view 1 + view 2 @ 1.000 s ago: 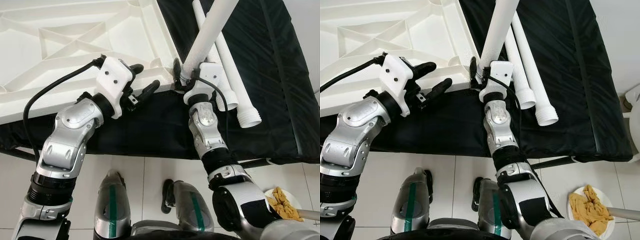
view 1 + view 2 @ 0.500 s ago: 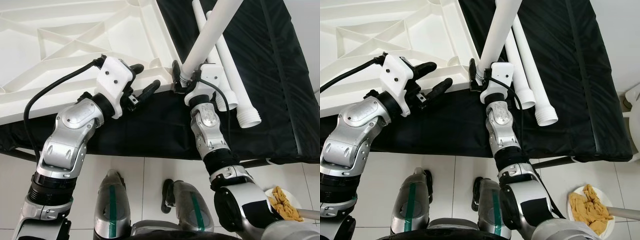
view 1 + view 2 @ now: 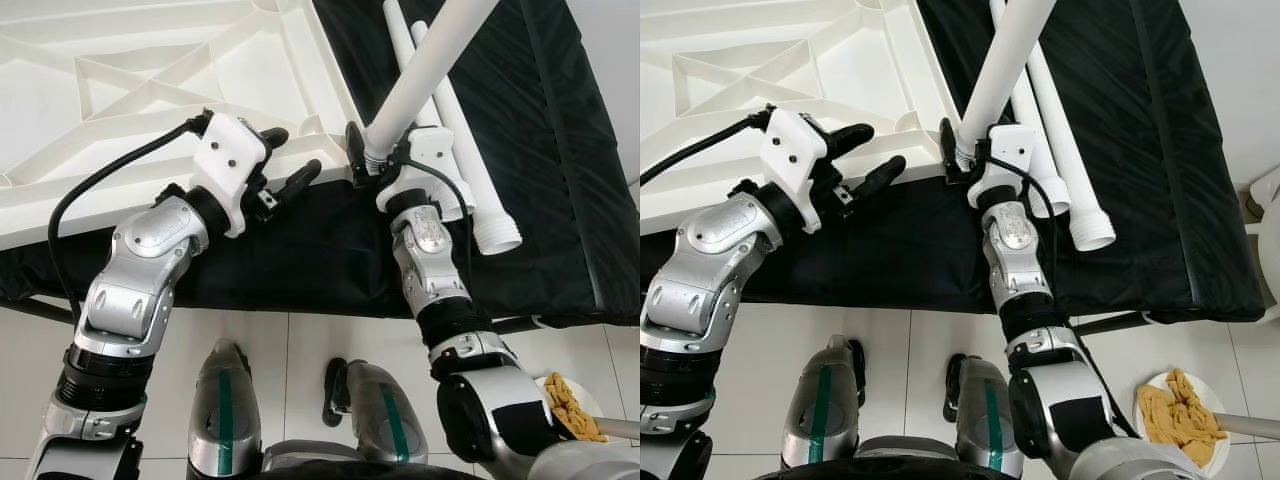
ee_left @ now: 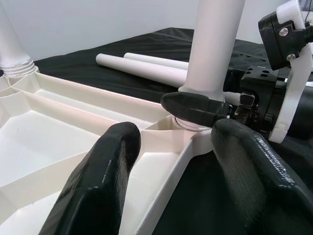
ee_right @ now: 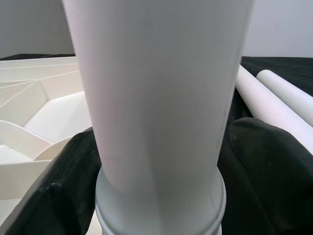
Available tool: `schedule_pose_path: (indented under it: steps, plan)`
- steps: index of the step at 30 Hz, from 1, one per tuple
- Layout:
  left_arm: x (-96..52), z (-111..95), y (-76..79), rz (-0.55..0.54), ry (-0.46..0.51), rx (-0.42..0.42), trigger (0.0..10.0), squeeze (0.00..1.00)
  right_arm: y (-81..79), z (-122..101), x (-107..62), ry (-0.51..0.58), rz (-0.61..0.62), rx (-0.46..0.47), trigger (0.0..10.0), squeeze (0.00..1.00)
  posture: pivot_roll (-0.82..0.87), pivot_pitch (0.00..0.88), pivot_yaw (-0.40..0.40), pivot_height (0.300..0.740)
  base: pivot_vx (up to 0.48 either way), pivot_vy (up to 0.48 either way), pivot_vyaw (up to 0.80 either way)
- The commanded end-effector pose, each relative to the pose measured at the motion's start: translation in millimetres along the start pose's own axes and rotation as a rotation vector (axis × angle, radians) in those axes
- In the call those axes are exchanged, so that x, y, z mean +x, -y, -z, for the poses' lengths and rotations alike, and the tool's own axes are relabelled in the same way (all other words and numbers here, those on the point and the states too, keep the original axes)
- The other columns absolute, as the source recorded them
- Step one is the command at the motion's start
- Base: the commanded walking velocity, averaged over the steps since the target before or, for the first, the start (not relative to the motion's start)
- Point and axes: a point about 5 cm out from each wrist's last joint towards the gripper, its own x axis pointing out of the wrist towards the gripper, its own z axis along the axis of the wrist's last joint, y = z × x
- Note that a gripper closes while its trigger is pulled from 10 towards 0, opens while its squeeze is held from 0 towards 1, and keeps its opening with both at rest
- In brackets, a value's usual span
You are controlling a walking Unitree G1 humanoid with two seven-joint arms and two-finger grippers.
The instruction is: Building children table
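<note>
The white ribbed tabletop [image 3: 150, 90] lies upside down on a black mat. At its near right corner my right gripper [image 3: 368, 160] is shut on the lower end of a white table leg [image 3: 420, 75], which rises tilted to the right from the corner socket. In the right wrist view the leg [image 5: 156, 98] stands between both fingers [image 5: 63, 186]. My left gripper [image 3: 290, 160] is open just left of that corner, its fingers [image 4: 105, 181] either side of the tabletop's rim, holding nothing. A second leg [image 4: 12, 49] stands in a far corner.
Two spare white legs [image 3: 470, 150] lie side by side on the black mat [image 3: 540, 200], right of the held leg. A plate with a yellow cloth [image 3: 572, 408] sits on the tiled floor at the lower right. My feet are below the mat's near edge.
The held leg has leaned further to the right, and my right wrist has shifted slightly right with it. The left arm has stayed put.
</note>
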Motion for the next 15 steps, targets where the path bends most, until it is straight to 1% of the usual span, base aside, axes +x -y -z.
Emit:
schedule_pose_path:
  steps: [1,12,15]
  plan:
    - [1.1,-2,0.3,-0.023,0.008,0.000,10.0,0.00,10.5,-1,-2.8,-0.001,0.027,-0.001,10.0,0.00,0.12,0.105,-0.081,0.740,0.000,0.000,0.00]
    - [1.0,-2,-0.3,-0.024,0.009,-0.001,10.0,0.00,13.6,-9,1.9,0.028,-0.039,0.005,10.0,0.00,0.12,0.103,-0.081,0.740,0.000,0.000,0.00]
    - [1.2,-2,-0.4,-0.024,0.009,0.000,10.0,0.00,13.6,-12,3.6,0.033,-0.076,0.013,10.0,0.00,0.12,0.102,-0.082,0.740,0.000,0.000,0.00]
